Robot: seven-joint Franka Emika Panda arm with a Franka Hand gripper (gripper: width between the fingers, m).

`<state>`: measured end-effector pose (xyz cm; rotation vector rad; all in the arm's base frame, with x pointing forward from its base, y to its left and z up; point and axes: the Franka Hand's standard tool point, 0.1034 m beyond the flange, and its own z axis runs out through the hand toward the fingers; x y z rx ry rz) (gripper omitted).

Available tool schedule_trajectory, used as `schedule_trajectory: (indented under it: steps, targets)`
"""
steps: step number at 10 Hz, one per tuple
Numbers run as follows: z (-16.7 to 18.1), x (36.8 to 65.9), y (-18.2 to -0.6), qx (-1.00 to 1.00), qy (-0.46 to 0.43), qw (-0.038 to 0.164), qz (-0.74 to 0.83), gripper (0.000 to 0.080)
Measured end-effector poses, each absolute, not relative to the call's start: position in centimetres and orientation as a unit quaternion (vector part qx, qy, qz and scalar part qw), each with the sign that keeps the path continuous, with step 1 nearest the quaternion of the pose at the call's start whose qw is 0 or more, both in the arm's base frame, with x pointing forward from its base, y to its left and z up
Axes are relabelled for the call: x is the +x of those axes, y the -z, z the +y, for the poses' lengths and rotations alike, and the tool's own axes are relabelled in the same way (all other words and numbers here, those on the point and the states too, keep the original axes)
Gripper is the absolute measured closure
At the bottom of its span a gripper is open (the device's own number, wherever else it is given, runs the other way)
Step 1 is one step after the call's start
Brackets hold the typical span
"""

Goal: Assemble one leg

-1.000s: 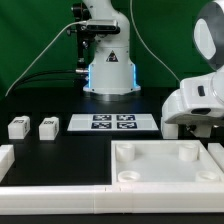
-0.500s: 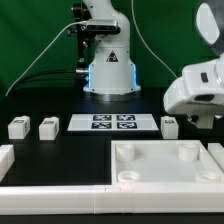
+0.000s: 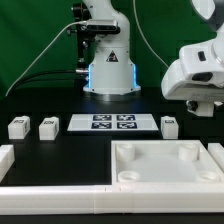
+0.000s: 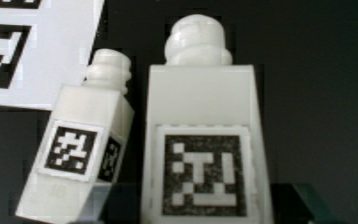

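Black tabletop (image 3: 70, 105) before a green backdrop (image 3: 30, 40) carries all parts.

**Task part.** The wrist view is filled mostly by a stubby white plastic leg block (image 4: 202, 120). It has a black-and-white square tag (image 4: 206, 170) on its face and a rounded peg (image 4: 194, 40) at one end. A second leg block (image 4: 91, 140) of the same form sits just beside it, slightly tilted against it. A corner of the flat white marker board (image 4: 16, 50) shows beyond.

**View comparison.** In the exterior view, a single leg block (image 3: 169, 126) lies at 3 o'clock of the marker board, just beside its end. Two further leg blocks (image 3: 17, 127) (image 3: 47, 127) lie at 9 o'clock of the board, near each other. A large white square tray-like piece with round sockets (image 3: 165, 163) lies at 4 o'clock of the board. The exterior view shows one block at the 3 o'clock end, while the wrist view shows two (the other is in the gripper).

**End effector.** The gripper (image 3: 203, 108) hangs at 1 o'clock of the single leg block, under the white wrist housing (image 3: 195, 75). It grips the large leg block.
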<state>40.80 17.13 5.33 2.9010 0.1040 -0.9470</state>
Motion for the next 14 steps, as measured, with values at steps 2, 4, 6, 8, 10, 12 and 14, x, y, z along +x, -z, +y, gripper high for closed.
schedule_trajectory:
  steps: [2, 4, 6, 8, 10, 12, 14]
  targets:
    - [17.6, 41.5, -5.3, 0.979, 0.199, 0.026, 0.04, 0.0506]
    - [17.0, 40.9, -4.9, 0.992, 0.118, 0.004, 0.054, 0.0506]
    - [16.1, 41.2, -5.7, 0.993, 0.1, -0.001, 0.068, 0.0506]
    - [14.8, 42.9, -6.9, 0.992, 0.097, -0.005, 0.082, 0.0506]
    - [14.4, 44.5, -8.0, 0.991, 0.101, -0.006, 0.082, 0.0506]
    - [14.5, 44.6, -7.7, 0.994, 0.074, -0.01, 0.082, 0.0506]
    - [14.6, 45.1, -7.6, 0.996, 0.04, -0.017, 0.082, 0.0506]
